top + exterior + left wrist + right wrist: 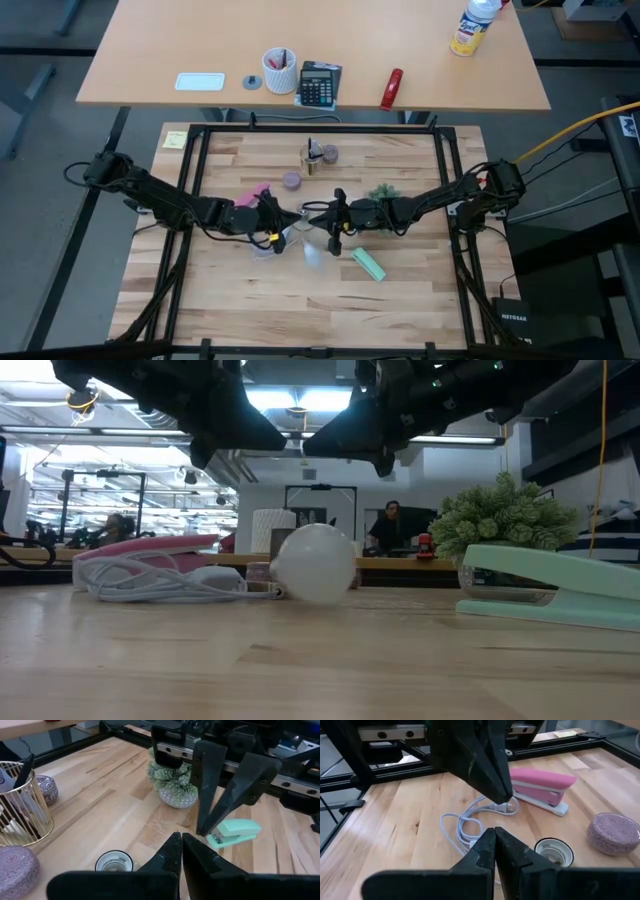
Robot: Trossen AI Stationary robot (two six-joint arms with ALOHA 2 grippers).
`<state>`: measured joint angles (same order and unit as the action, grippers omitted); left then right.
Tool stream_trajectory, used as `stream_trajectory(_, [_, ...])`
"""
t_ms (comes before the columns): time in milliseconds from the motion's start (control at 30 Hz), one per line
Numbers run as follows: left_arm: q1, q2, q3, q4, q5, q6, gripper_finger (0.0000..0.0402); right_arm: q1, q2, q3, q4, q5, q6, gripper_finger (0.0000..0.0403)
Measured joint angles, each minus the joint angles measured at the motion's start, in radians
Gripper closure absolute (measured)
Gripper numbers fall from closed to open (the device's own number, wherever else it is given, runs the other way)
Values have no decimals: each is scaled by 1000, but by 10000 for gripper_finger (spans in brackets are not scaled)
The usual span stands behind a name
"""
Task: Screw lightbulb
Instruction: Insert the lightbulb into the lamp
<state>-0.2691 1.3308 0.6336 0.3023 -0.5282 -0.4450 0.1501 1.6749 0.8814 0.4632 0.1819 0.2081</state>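
The frosted-white lightbulb lies on its side on the wooden table, untouched, below both grippers. The round socket stands on the table with its opening up, just to the far side of the gripper tips. It also shows in the right wrist view. My left gripper and my right gripper are both shut and empty. They hang above the table's middle, tip to tip. Each also shows in the other's wrist view, the right gripper and the left gripper.
A mint-green stapler lies near right of the grippers. A pink stapler and a white cable lie to the left. A small potted plant, purple discs and a wire pen holder stand farther back.
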Motion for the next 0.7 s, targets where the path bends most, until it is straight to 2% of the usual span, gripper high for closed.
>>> stream_trajectory(200, [0, 0, 0, -1, 0, 0, 396, 0, 0, 1, 4, 0, 0, 389])
stream_trajectory(267, [0, 0, 0, -1, 30, 0, 396, 0, 0, 1, 4, 0, 0, 389])
stream_trajectory(300, [0, 0, 0, 0, 71, 0, 396, 0, -1, 1, 4, 0, 0, 389])
stream_trajectory(433, [-28, 0, 0, -3, 383, 11, 396, 0, -2, 2, 4, -12, 0, 389])
stream_trajectory(500, [-58, 0, 0, -14, 500, 8, 396, 0, -2, 2, 4, -17, 0, 389])
stream_trajectory(700, [-130, -1, 0, -102, 596, -10, 396, 0, -2, 2, 4, -17, 0, 389])
